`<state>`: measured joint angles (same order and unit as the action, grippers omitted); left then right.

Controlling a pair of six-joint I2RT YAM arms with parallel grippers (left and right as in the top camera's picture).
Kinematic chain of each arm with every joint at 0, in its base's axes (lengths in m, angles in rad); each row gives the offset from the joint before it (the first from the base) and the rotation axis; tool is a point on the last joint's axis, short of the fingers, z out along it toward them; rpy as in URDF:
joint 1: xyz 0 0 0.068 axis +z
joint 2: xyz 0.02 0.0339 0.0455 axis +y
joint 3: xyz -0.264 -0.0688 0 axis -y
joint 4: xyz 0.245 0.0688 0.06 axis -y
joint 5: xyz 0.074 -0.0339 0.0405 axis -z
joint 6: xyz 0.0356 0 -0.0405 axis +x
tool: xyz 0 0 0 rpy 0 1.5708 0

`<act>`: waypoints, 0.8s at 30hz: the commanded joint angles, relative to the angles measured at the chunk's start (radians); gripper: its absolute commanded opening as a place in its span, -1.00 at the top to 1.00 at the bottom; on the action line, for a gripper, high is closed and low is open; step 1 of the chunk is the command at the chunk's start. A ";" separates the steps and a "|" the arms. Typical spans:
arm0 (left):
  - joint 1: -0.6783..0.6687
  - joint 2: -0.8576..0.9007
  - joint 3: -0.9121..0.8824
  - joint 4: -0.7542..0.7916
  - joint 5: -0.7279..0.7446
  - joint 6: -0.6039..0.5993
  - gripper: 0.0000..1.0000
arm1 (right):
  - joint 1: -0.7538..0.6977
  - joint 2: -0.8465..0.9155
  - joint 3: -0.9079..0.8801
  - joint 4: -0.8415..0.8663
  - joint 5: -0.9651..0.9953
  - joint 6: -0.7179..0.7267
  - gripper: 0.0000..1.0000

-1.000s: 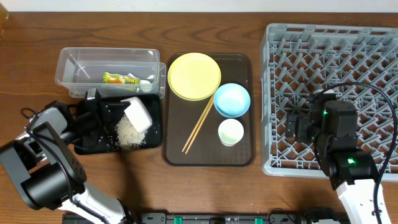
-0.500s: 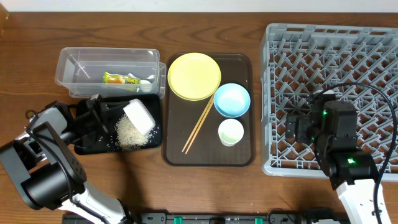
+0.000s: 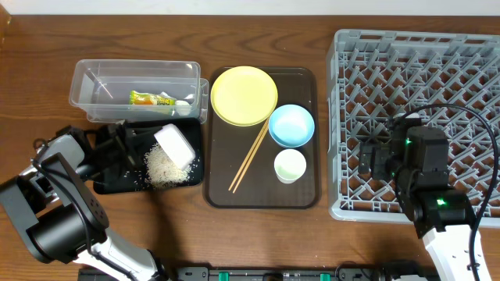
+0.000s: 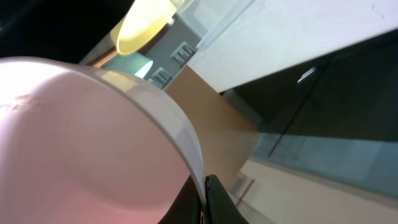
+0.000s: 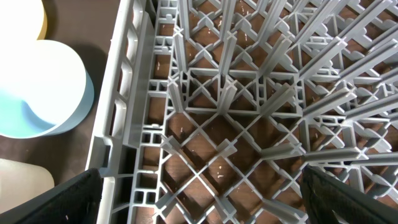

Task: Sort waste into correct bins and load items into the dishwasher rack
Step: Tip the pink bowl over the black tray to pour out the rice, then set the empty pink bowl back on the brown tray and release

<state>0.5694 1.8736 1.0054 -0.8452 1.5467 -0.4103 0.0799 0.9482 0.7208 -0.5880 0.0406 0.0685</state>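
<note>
My left gripper [image 3: 125, 148] is shut on the rim of the white bowl [image 3: 174, 145], pinkish outside, and holds it tipped on its side over the black tray [image 3: 109, 181]. In the left wrist view the bowl [image 4: 81, 143] fills the lower left of the frame, its rim pinched between my fingertips [image 4: 204, 202]. A heap of white rice [image 3: 162, 165] lies in the black tray. The snack wrapper [image 3: 152, 99] lies in the clear tub [image 3: 86, 82]. The yellow plate [image 3: 244, 95], blue bowl [image 3: 291, 125], green cup [image 3: 290, 165] and chopsticks [image 3: 248, 158] sit on the brown tray [image 3: 308, 199]. My right gripper [image 5: 202, 199] is open above the grey rack [image 3: 469, 70].
The rack [image 5: 261, 93] fills the right wrist view, with the blue bowl [image 5: 37, 93] beside its left wall. A black cable [image 3: 476, 133] loops over the rack near my right arm.
The white bowl has turned slightly over the black tray, still tipped. The right arm has not moved.
</note>
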 commanded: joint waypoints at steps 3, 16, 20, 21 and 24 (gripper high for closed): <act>0.005 -0.011 0.008 0.186 0.026 0.215 0.88 | 0.012 -0.001 0.021 -0.003 0.000 0.013 -0.99; -0.014 -0.212 0.008 0.197 -0.010 0.226 0.88 | 0.012 -0.001 0.021 -0.003 0.000 0.013 -0.99; -0.096 -0.340 0.008 0.195 -0.214 0.222 0.88 | 0.012 -0.001 0.021 -0.003 0.000 0.013 -0.98; -0.131 -0.373 0.008 0.195 -0.294 0.222 0.88 | 0.012 -0.001 0.021 -0.003 0.000 0.013 -0.99; -0.265 -0.446 0.008 0.192 -0.555 0.217 0.87 | 0.012 -0.001 0.021 -0.003 0.000 0.013 -0.98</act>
<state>0.3985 1.4815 1.0050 -0.6495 1.2701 -0.2073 0.0799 0.9482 0.7212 -0.5907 0.0410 0.0685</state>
